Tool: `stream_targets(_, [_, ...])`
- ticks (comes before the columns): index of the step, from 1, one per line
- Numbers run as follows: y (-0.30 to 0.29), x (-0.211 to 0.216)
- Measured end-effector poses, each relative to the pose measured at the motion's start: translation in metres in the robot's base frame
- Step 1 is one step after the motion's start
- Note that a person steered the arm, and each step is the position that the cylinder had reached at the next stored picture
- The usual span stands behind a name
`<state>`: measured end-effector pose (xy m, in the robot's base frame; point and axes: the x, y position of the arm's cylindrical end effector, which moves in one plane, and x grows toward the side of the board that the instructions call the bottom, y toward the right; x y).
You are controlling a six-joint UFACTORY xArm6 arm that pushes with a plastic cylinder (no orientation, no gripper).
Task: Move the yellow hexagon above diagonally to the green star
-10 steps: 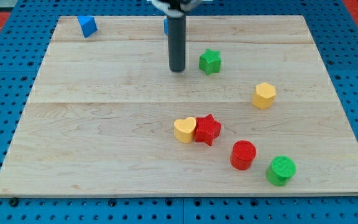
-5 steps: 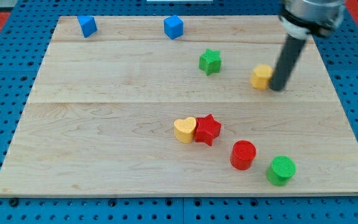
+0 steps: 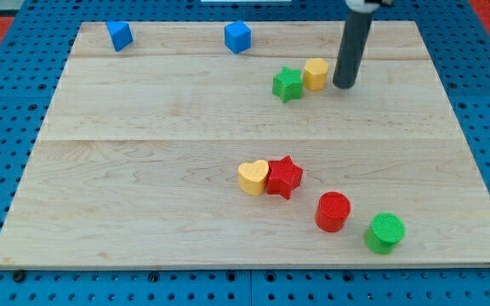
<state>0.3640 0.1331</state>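
Observation:
The yellow hexagon (image 3: 316, 74) lies in the upper right part of the wooden board, just right of and slightly above the green star (image 3: 287, 84), almost touching it. My rod comes down from the view's top and my tip (image 3: 343, 86) rests on the board a short gap to the right of the yellow hexagon, not touching it.
A blue cube and a blue triangle sit near the board's top edge. A yellow heart (image 3: 253, 178) touches a red star (image 3: 284, 177) near the middle. A red cylinder (image 3: 333, 212) and a green cylinder (image 3: 385, 232) sit at the lower right.
My tip swung from left of the green star around to the right of the yellow hexagon, then pushed it up and left, from the right side to beside the green star.

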Motion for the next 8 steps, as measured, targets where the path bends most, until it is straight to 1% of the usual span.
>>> stream_targets(1, [-0.074,-0.012])
stream_targets(2, [-0.050,-0.058])
stream_targets(3, [-0.022,-0.036])
stream_targets(4, [-0.003,-0.004])
stream_targets(5, [0.009,-0.038])
stream_targets(6, [0.006,-0.067])
stream_targets(7, [0.022,-0.017])
stream_targets(8, [0.045,-0.045])
